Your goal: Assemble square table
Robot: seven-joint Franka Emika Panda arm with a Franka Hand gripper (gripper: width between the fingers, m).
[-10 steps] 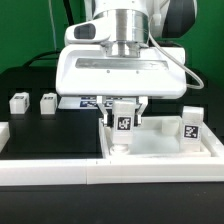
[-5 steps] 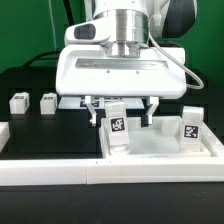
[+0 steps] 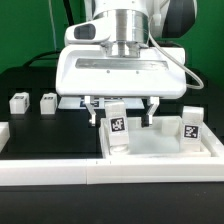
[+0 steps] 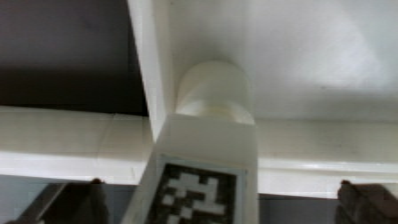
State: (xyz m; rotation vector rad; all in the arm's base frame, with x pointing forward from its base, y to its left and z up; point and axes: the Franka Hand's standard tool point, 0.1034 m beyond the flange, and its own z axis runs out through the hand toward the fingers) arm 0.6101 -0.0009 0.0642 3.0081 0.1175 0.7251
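Hand [image 3: 123, 113] is spread wide, one finger on either side of the leg [image 3: 118, 128], not pinching it. That leg stands in the left corner of the table top [image 3: 160, 157], lower right of frame. I'd lift straight up so neither finger clips it. Count: four legs, with a second leg [image 3: 191, 125] in the top and two loose legs [image 3: 17, 101] [image 3: 47, 101] on the black desk [image 3: 60, 128] at mid-left. One top.

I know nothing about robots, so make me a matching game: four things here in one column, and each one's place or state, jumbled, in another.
1 fingers
2 middle leg
3 pair of legs
4 top

A on the black table, outside the top
B open, gripping nothing
C upright in the top, between the fingers
D white, raised rim

Pairs: 1-B, 2-C, 3-A, 4-D
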